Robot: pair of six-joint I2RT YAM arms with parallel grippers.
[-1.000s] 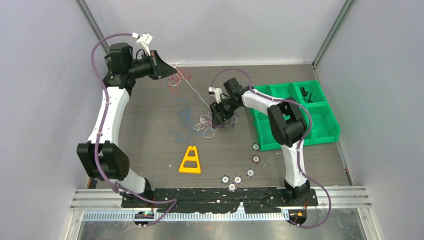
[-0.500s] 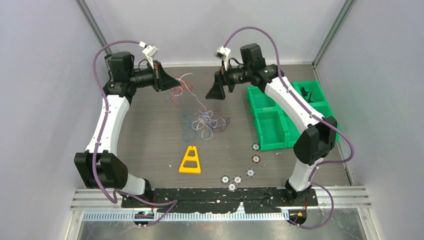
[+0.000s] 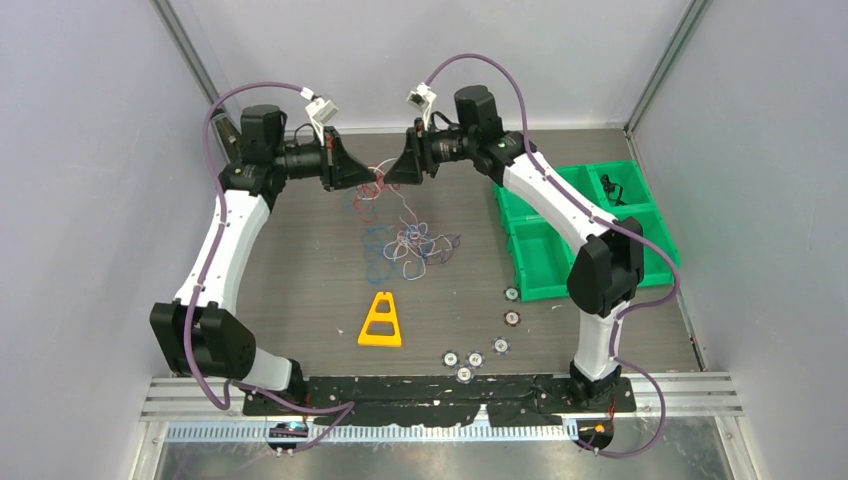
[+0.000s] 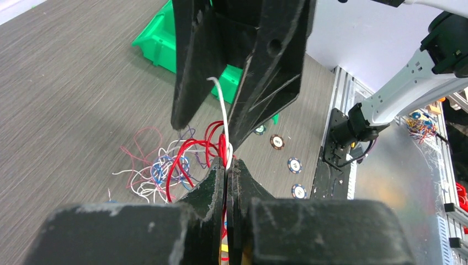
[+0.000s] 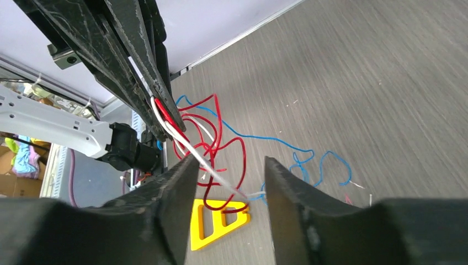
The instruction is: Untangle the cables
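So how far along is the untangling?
Early. Done: a few red and white strands are raised above the table. In hand: left gripper is shut on them; right gripper is open, with a white strand running between its fingers, unclamped. Left: the blue, white and red pile on the table looks knotted.

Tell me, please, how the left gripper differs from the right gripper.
The left gripper is shut on red and white cables; the right gripper is open. Cables hang from the left gripper; through the right gripper's gap one white cable merely passes. Both are raised, facing each other nearly tip to tip.
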